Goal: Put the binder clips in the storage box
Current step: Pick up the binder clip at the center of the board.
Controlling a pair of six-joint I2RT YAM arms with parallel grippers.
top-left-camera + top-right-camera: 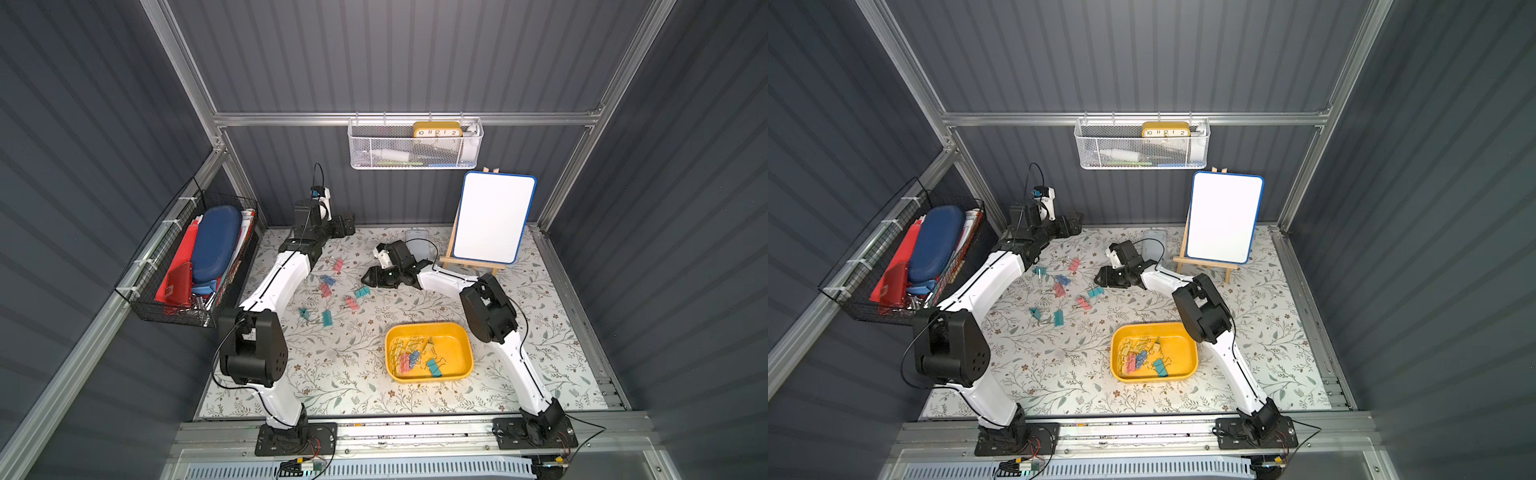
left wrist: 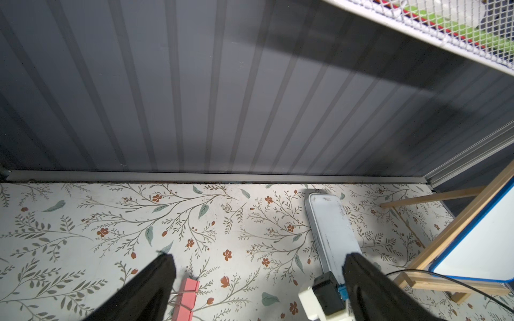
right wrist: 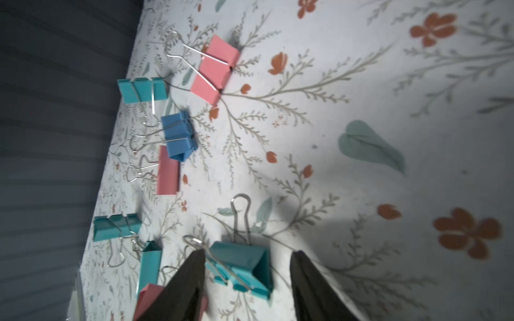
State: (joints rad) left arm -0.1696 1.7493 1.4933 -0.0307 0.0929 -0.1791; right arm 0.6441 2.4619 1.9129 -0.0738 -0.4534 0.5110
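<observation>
Shallow yellow plastic storage box [image 1: 455, 353], lower centre: several pastel binder clips [image 1: 411, 353] already inside. About eight left on floral mat [image 1: 374, 395], centre left. Now right gripper [image 3: 249, 251] half open astride teal clip [image 3: 242, 264], not gripping; left gripper [image 2: 258, 255] wide open, empty.

Even overhead light, soft shadows; wrist views blur nearby (edges bowed).

My left gripper [image 2: 258, 258] hangs spread wide over a floral tabletop [image 2: 111, 222]; a pink folding binder clip [image 2: 187, 297] lies beside one finger, a flat grey plastic case [image 2: 331, 230] behind the other.
</observation>
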